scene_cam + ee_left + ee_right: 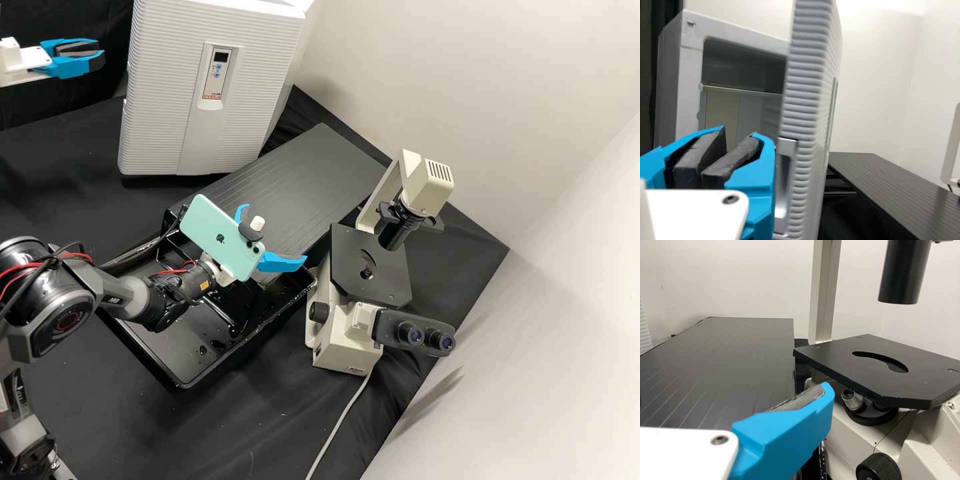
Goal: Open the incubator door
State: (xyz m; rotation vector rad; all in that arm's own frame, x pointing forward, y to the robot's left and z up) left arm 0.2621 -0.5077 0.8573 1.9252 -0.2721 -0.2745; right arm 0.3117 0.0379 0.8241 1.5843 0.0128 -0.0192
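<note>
In the high view the left gripper (75, 57) is at the upper left, beside the incubator door (160, 87), whose ribbed white face has a small display panel. The left wrist view has the door (807, 85) swung away from the incubator body (682, 75), baring the hollow inside. There my left gripper (735, 135) is shut with nothing held, in front of that opening and beside the door's recessed handle (785, 180). My right gripper (275, 232) stands open above the black tray; one of its blue fingers (785, 435) appears in the right wrist view.
A microscope (347, 333) stands right of the black tray (153, 347). Its dark stage (840, 362) is close to the right gripper. A grooved black board (300, 167) lies between incubator and microscope. A green phone (217, 233) is mounted on the right arm.
</note>
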